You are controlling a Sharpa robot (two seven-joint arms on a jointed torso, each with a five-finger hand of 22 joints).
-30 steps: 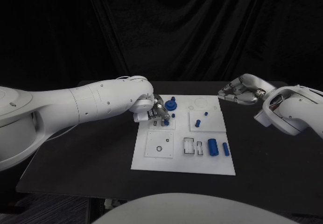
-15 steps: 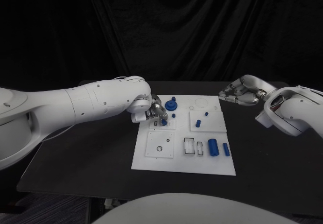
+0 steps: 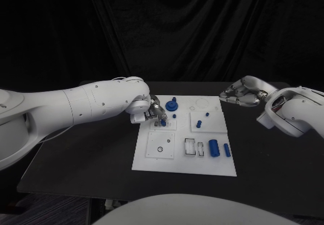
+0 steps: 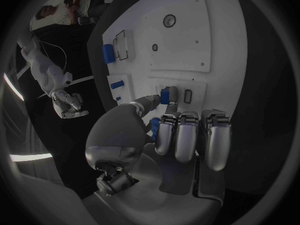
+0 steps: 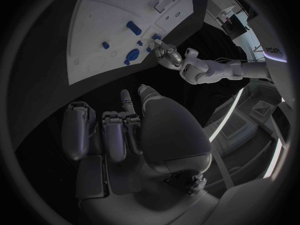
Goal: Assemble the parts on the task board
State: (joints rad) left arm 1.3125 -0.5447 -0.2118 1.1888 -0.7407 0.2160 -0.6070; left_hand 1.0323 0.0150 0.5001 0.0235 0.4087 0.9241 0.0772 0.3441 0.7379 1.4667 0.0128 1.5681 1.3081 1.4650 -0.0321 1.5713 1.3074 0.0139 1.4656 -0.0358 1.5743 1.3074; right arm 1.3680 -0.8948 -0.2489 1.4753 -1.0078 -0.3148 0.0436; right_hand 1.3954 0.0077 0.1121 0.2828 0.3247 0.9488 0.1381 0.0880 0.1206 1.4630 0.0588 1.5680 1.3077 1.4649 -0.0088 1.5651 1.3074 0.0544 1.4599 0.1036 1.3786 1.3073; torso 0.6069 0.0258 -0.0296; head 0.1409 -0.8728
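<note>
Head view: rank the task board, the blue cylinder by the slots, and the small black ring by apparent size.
1. Task board
2. Blue cylinder
3. Black ring
All lie flat on one plane, so nearness hardly skews this.

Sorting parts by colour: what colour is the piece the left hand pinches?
Blue piece, clearest in the left wrist view, left hand.

My left arm (image 3: 81,105), entering from the left edge of the head view, is a thick, glossy white shell dotted with small dark screws, with a thin pale cable looping near its wrist. It ends in my silver, metallic left hand (image 4: 181,135), built of rounded, segmented grey fingers (image 4: 214,140) and a smooth domed thumb base. My right arm (image 3: 293,112), at the right edge, is the same white casing, ending in my silver right hand (image 3: 241,92).
</note>
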